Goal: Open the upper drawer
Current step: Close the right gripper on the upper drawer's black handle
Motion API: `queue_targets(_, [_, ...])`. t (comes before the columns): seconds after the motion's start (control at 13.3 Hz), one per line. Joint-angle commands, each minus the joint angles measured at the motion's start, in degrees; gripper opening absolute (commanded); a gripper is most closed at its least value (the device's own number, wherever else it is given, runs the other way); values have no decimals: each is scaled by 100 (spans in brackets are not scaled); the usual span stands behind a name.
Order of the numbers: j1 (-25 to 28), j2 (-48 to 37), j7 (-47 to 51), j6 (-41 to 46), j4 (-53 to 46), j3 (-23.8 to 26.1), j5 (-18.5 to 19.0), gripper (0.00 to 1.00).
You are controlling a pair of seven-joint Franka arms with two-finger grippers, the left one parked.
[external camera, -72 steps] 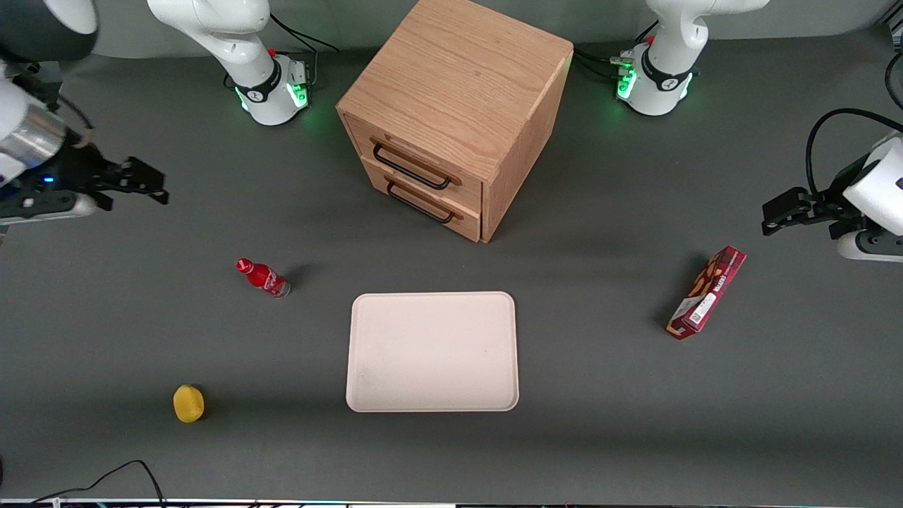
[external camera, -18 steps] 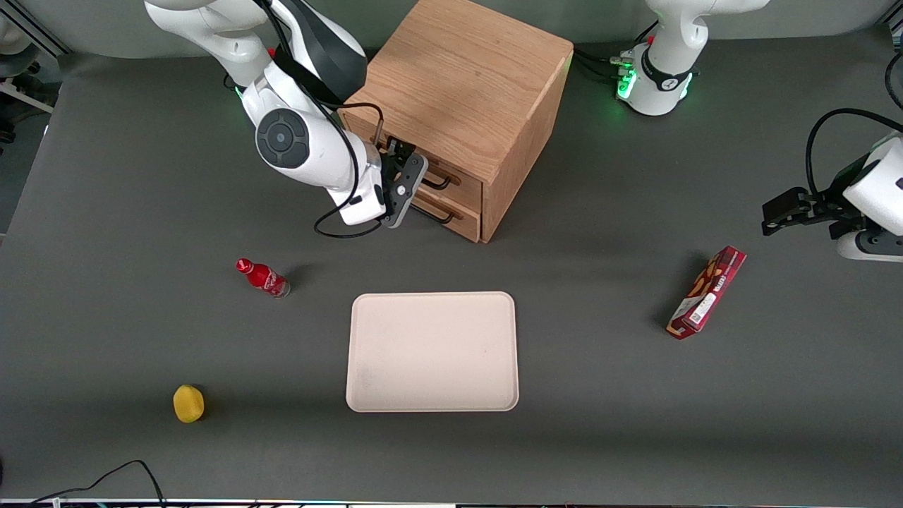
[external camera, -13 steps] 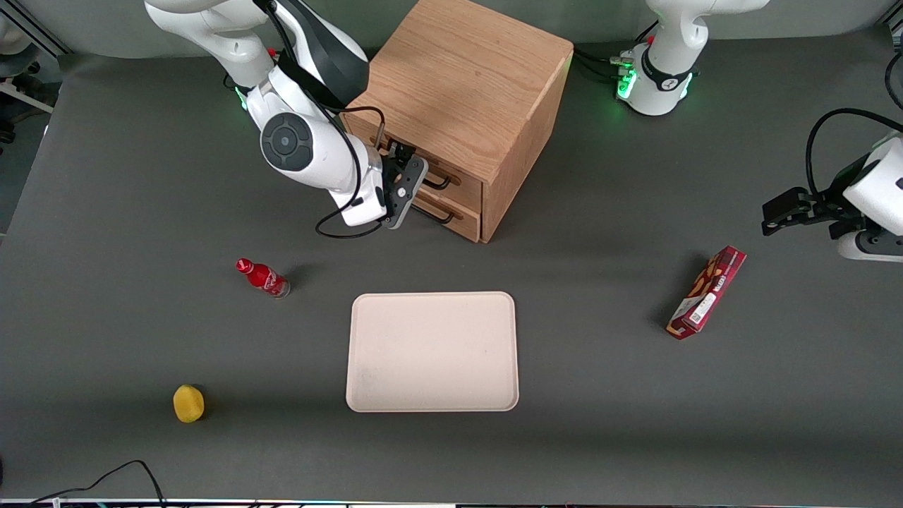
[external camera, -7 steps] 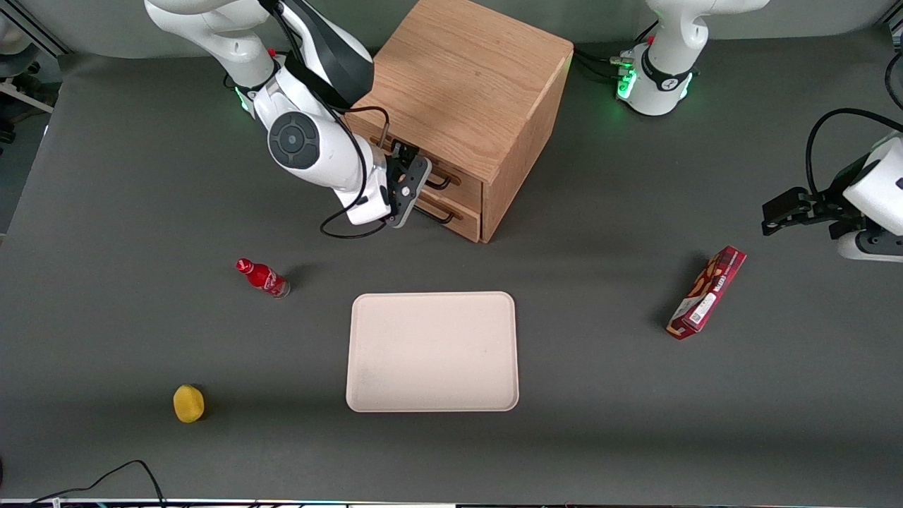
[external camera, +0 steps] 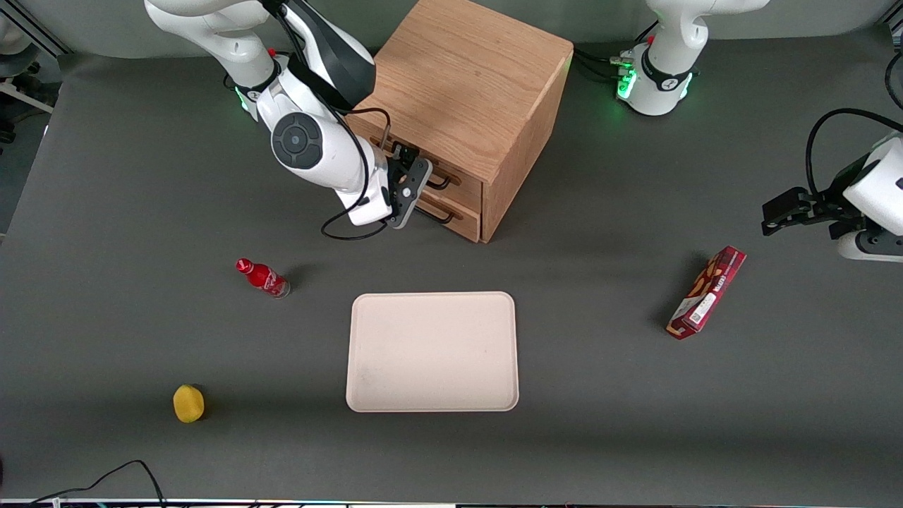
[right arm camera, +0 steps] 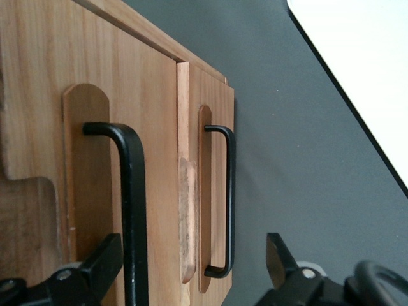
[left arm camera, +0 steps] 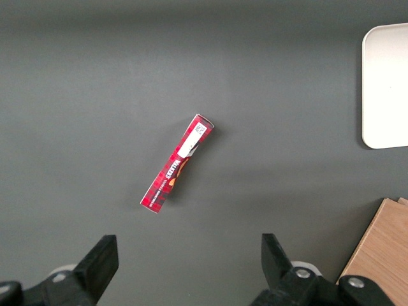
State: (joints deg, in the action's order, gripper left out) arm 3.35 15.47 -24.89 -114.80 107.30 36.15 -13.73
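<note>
The wooden cabinet stands at the back of the table, its two drawers shut. The upper drawer carries a black bar handle; the lower drawer sits beneath it with its own handle. My right gripper hovers open just in front of the drawer fronts. In the right wrist view the gripper spans both handles: the upper handle runs close inside one finger, and the other finger is past the lower handle. Nothing is gripped. My arm hides most of the upper handle in the front view.
A cream tray lies nearer the front camera than the cabinet. A red bottle and a yellow fruit lie toward the working arm's end. A red box lies toward the parked arm's end.
The arm swung in from the table's end to the drawer fronts. Over the last second the open gripper crept slightly closer to the upper handle. Both drawers stay shut.
</note>
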Motion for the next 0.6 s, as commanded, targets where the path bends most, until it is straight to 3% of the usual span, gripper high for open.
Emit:
queue_targets(0.0, [95,26,125,-174,19,-29,107,100])
queue_targets(0.3, [104,192,431,-332,-8,-29,475,100])
queue_targets(0.53, [95,272,450,-368,-17,-29,476,100])
